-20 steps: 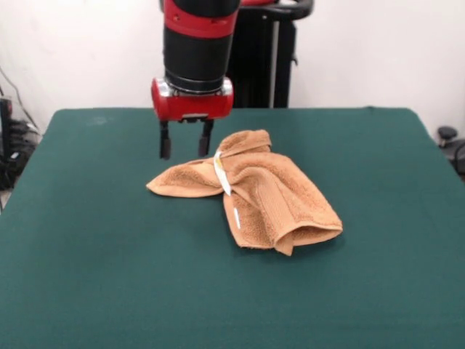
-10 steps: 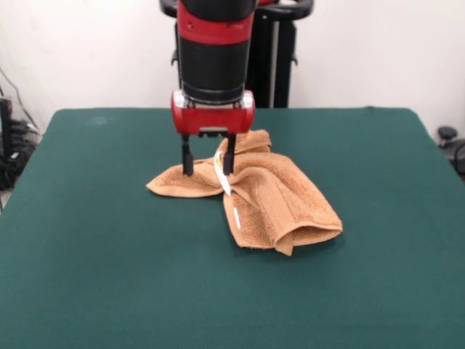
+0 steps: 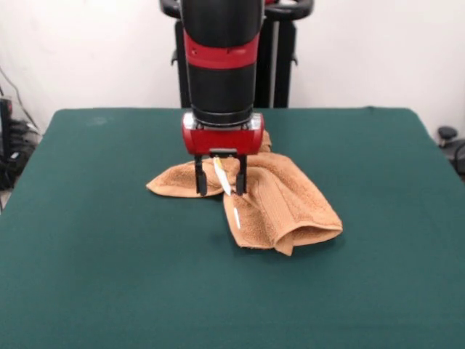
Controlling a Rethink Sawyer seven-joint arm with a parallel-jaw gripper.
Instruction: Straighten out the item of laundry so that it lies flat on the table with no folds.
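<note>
The item of laundry [image 3: 280, 200], an orange-tan terry towel, lies rumpled and folded over itself near the middle of the green table [image 3: 94, 254]. A white tag [image 3: 221, 176] shows on its left part. My gripper [image 3: 220, 186] is open and stands low over the towel's left part. Its two black fingers straddle the tag, with their tips still a little above the cloth. The arm hides the towel's far edge behind it.
Cables and dark gear [image 3: 11, 145] lie off the table's left edge. A black caster [image 3: 447, 135] shows past the right edge.
My gripper has moved right, toward the camera and down, from beside the towel's far-left corner to over its tagged left part. The towel has not moved.
</note>
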